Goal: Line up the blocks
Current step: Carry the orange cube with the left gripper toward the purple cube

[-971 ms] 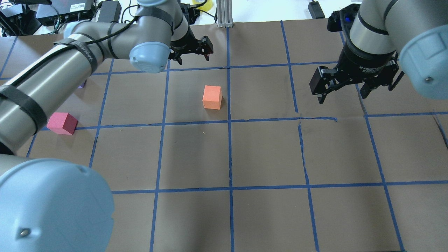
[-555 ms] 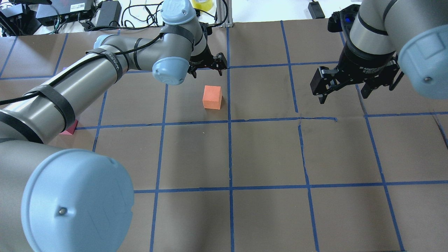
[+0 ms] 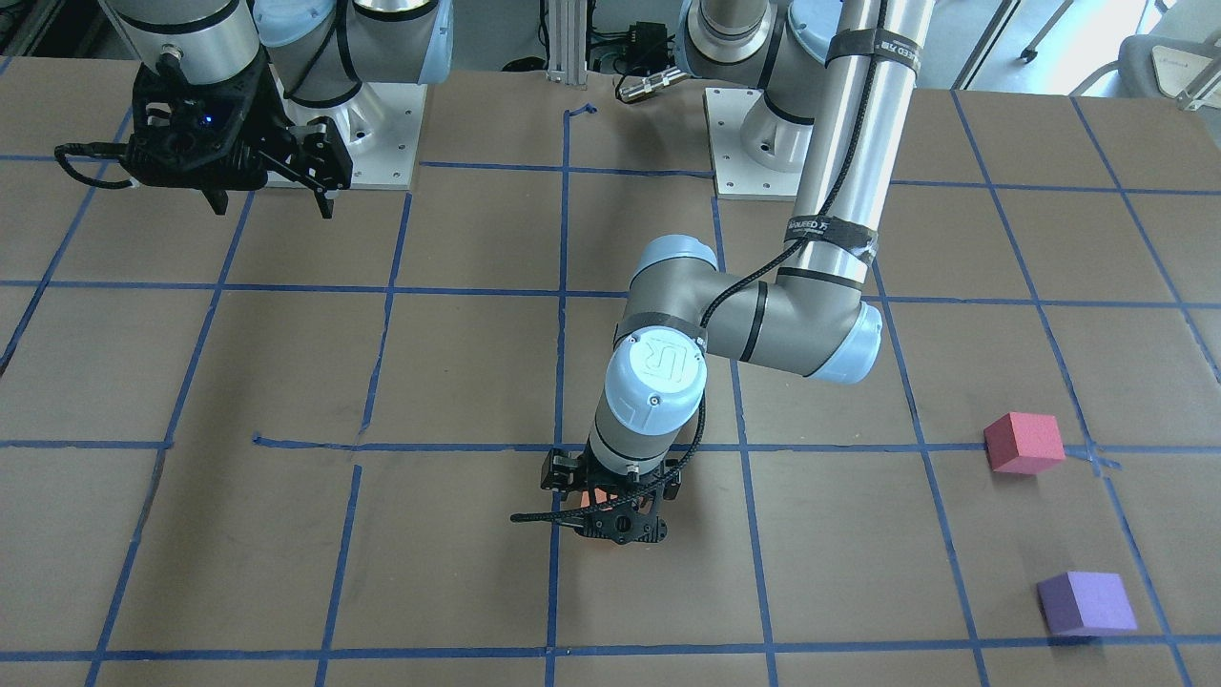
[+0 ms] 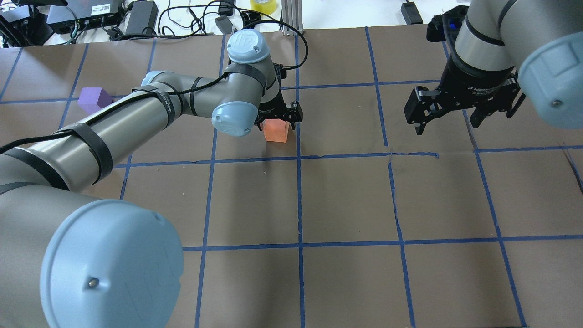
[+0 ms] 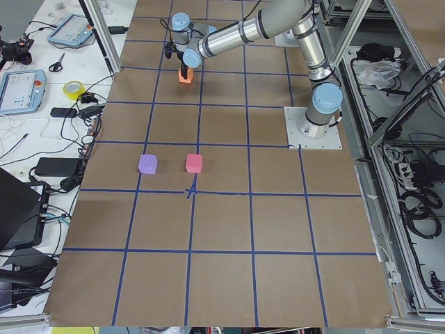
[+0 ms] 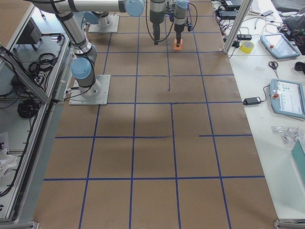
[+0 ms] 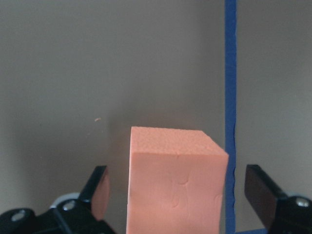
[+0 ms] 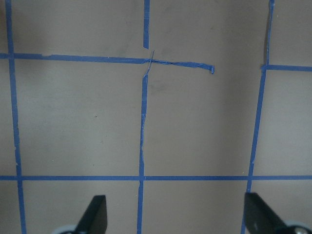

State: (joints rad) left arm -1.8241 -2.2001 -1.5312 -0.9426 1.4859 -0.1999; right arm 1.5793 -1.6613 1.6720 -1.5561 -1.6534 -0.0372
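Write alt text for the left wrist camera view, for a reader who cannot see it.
An orange block stands between the open fingers of the left gripper, with a gap on each side. It rests on brown paper, and a blue tape line runs close beside it.

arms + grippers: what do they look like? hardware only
The left arm and right arm are silver-grey tubes with pale blue joint caps, one bearing a UR logo. A black cable is strapped along the left arm. The left gripper and right gripper are black, two-finger; the right has white lettering.
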